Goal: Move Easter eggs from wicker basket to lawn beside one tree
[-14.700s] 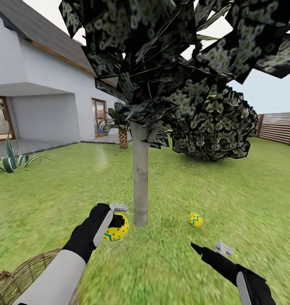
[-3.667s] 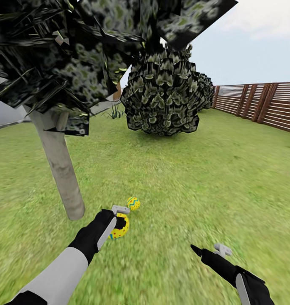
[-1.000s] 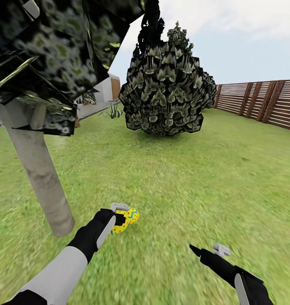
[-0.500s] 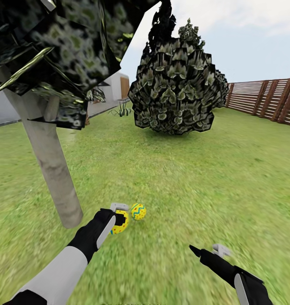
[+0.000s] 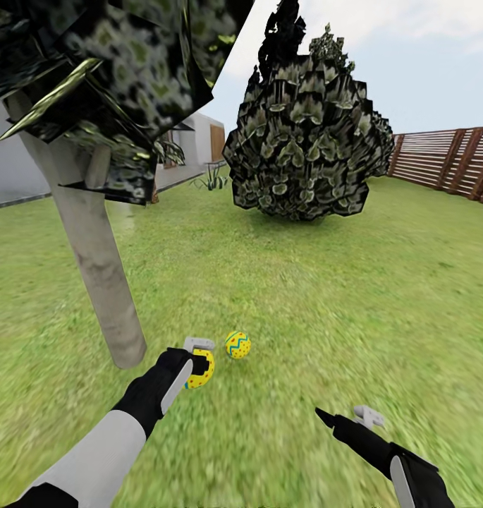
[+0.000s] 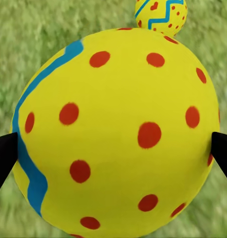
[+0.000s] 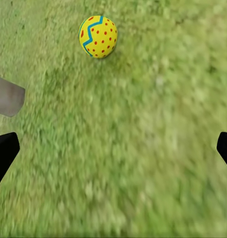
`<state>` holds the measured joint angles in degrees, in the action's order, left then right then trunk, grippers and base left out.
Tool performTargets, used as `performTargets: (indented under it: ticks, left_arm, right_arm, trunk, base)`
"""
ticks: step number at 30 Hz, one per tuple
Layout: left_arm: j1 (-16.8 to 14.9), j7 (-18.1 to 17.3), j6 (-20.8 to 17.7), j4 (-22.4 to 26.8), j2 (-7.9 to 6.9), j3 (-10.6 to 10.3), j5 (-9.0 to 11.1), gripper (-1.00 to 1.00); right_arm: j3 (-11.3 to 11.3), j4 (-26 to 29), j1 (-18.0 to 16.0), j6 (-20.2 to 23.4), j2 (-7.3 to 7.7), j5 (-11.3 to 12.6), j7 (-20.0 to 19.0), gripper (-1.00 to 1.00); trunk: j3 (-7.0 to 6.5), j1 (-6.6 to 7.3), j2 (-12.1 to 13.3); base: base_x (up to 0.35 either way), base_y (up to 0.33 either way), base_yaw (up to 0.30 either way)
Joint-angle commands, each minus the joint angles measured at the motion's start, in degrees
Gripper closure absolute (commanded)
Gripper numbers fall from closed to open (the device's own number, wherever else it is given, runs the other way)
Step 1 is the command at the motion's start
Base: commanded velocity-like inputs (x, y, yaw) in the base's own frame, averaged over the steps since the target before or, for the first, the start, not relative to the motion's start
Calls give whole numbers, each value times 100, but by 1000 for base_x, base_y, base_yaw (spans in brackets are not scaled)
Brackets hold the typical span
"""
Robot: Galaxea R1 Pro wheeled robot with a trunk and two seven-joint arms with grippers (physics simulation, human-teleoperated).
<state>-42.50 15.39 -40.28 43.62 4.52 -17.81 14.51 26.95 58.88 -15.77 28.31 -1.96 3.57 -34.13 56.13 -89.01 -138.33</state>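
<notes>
Left gripper point(image 5: 201, 361) clamps red-dotted Easter egg point(image 6: 115, 131) between both fingertips, low over lawn point(image 5: 326, 282). Second egg – blue zigzag point(image 5: 237, 345) – lies on grass just beyond it, near grey-trunked tree point(image 5: 100, 282). Right gripper point(image 5: 350, 418) hangs empty, jaws spread wide. Slat fence point(image 5: 445, 159) far right.

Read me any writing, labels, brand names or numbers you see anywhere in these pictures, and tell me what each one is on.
There is no readable text anywhere.
The egg in the left tool: only red dots and a blue band, no letters.
The egg on the lawn: blue zigzag and red marks, pattern only.
The tree trunk, fence and house wall: no signs or numbers.
</notes>
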Motion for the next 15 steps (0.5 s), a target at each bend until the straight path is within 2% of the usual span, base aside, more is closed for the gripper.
performTargets:
  ticks: [1,9,10,11,13,15]
  left_arm:
    - [-4,52,-16,6,-4,-20,55,100]
    - [-4,52,-7,6,-4,-21,52,100]
    - [-4,52,-7,6,-4,-21,51,100]
    - [-4,52,-7,6,-4,-21,51,100]
    - [-4,52,-7,6,-4,-21,51,100]
    - [-4,52,-7,6,-4,-21,55,100]
  right_arm:
    - [21,4,-5,51,-6,39,-15,-100]
    - [38,30,-5,46,9,69,-133,-100]
    - [56,64,-3,50,13,74,-292,-100]
    - [92,107,2,75,20,73,-764,-100]
    - [144,143,6,104,30,51,-1385,-100]
    - [161,154,11,112,35,41,-1574,-100]
  trunk:
    - [28,-21,-44]
    - [202,-197,-365]
    - [222,-219,-405]
    - [241,-241,-445]
    - [281,-268,-492]
    - [303,-271,-494]
  base:
    - [0,0,1]
    - [0,0,0]
    - [0,0,0]
    - [0,0,0]
    - [0,0,0]
    - [0,0,0]
